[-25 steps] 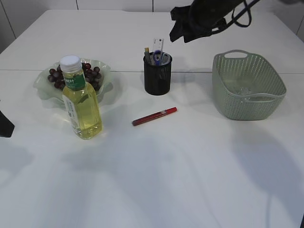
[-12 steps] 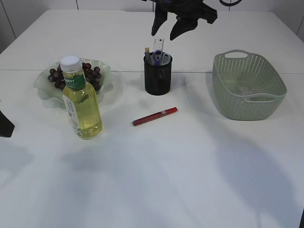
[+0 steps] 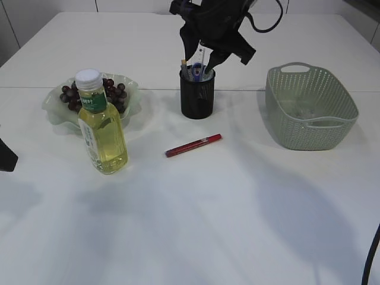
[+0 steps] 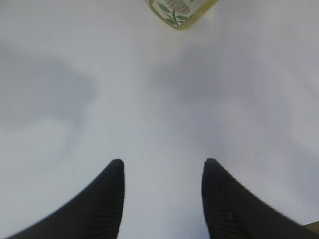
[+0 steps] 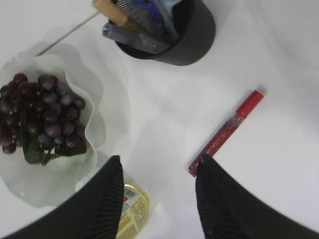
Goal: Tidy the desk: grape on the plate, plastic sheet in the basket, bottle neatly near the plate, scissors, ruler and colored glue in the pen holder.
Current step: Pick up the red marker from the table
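The red colored glue pen (image 3: pixel 193 145) lies on the table in front of the black pen holder (image 3: pixel 196 100), which holds the scissors (image 3: pixel 196 70) and ruler (image 3: pixel 199 58). Grapes (image 3: pixel 113 92) lie on the pale plate (image 3: pixel 54 108). The bottle (image 3: pixel 101 126) of yellow liquid stands upright in front of the plate. My right gripper (image 3: pixel 205 44) is open and empty, hovering above the pen holder; its view shows the glue pen (image 5: pixel 226 131), holder (image 5: pixel 189 37), grapes (image 5: pixel 42 107) and bottle (image 5: pixel 130 209) below. My left gripper (image 4: pixel 162 167) is open and empty over bare table, the bottle's base (image 4: pixel 180 11) ahead.
A green perforated basket (image 3: pixel 335 127) stands at the right with a clear plastic sheet (image 3: pixel 304 111) inside. The left arm's dark edge (image 3: pixel 7 157) shows at the far left of the table.
My right arm has swung left from near the basket and now hovers over the pen holder. The left arm and the objects have not moved.
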Action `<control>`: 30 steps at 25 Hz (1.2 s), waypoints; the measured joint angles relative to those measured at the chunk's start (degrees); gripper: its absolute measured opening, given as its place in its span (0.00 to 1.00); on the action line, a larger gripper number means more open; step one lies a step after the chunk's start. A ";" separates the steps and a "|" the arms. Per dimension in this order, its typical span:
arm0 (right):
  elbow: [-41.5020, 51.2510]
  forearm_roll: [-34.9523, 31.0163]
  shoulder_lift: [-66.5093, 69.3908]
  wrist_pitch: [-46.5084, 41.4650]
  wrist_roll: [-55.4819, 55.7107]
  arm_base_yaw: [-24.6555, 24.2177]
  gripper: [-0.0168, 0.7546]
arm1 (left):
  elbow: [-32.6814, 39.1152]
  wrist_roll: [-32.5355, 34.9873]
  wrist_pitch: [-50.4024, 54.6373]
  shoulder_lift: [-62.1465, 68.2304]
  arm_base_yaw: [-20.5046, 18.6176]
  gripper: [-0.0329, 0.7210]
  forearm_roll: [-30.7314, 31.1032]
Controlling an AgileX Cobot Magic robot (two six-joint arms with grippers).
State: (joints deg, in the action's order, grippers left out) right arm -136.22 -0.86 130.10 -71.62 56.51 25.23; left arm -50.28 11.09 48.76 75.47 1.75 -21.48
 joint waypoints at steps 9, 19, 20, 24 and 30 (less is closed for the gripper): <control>0.00 0.21 4.88 0.00 19.24 0.00 0.52 | 0.00 0.00 0.00 0.00 0.00 0.54 0.00; 0.00 0.21 10.16 0.10 26.48 0.08 0.52 | 0.00 0.00 0.00 0.00 0.00 0.54 0.00; 0.00 0.21 10.87 0.21 26.47 0.08 0.52 | 0.00 0.00 0.00 0.00 0.00 0.54 0.00; 0.00 -0.12 13.19 0.21 26.62 0.08 0.52 | 0.00 0.00 0.00 0.00 0.00 0.54 0.00; 0.00 -0.26 15.33 0.33 26.72 0.08 0.52 | 0.00 0.00 0.00 0.00 0.00 0.54 0.00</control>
State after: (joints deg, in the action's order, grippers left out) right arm -136.22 -1.12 145.43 -71.29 83.23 25.32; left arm -50.28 11.09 48.76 75.47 1.75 -21.48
